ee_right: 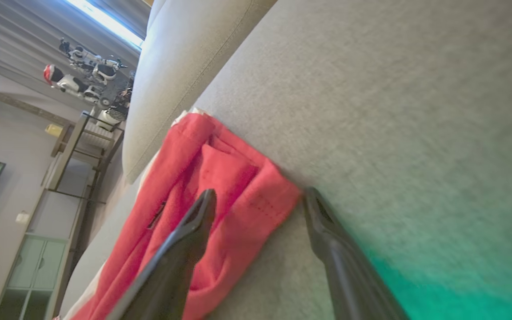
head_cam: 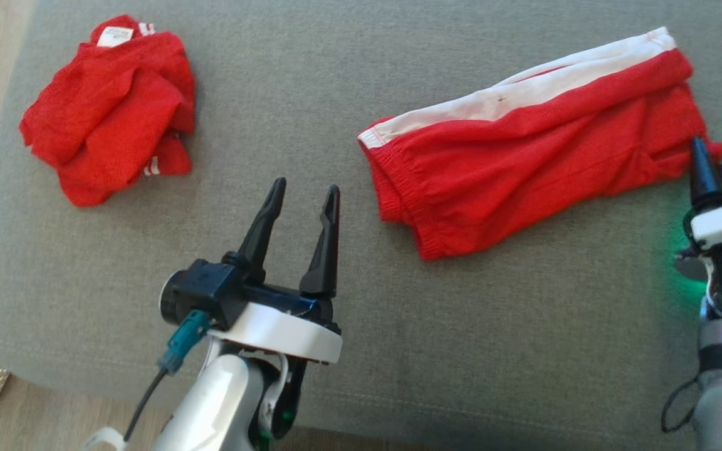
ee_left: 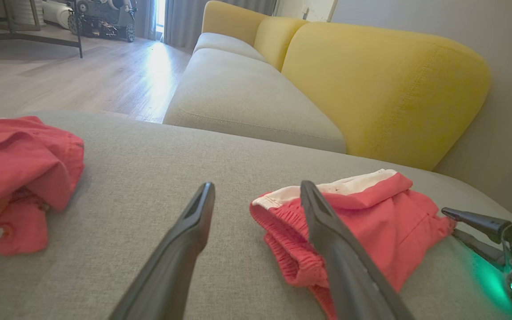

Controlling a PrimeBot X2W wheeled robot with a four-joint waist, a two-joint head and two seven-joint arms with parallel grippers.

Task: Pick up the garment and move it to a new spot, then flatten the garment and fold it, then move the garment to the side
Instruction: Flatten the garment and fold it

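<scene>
Grey woven upholstery (head_cam: pixel 223 94) covers the seat I am working over, its weave coarse and flat. At far left lies a crumpled red garment (head_cam: pixel 107 106) of mesh cloth, bunched into a lump, with a white label at its top edge and white stripes peeking out. My left gripper (head_cam: pixel 306 186) hovers over bare upholstery between the two cloths, fingers spread, grasping nothing. To its right lie the red shorts (head_cam: pixel 524 156), folded into a long slanted band, with a white stripe along the far edge and the ribbed elastic waistband toward the left gripper. At their right end my right gripper (ee_right: pixel 260 193) stands released, one finger over the hem corner, the other on grey fabric just beside it.
</scene>
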